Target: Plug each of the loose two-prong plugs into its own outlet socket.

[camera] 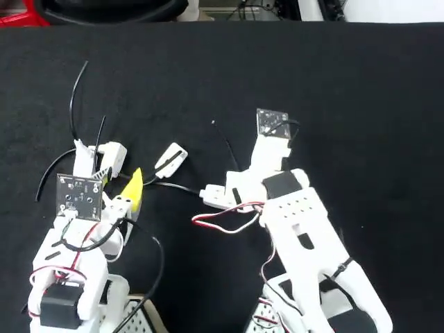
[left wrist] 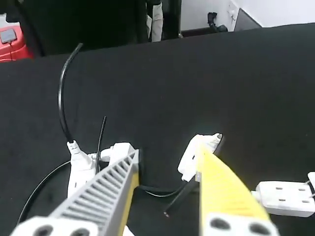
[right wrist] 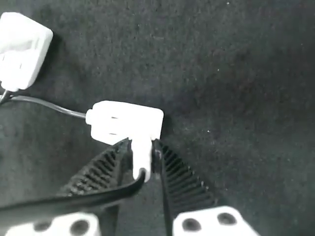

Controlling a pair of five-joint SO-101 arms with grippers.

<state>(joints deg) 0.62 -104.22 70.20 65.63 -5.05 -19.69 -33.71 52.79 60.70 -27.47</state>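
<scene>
Ribbed fingers [right wrist: 183, 183] around blocky white plug [right wrist: 142, 156]

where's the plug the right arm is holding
Right wrist view: the plug is clamped in the right gripper, its front end against a socket, near the table's middle.

No text, number, label or sign is legible. In the high view, the left arm's circuit board [camera: 78, 195] at 8 o'clock and the right arm's circuit board [camera: 272, 121] at 1 o'clock carry markings too small to read.
</scene>
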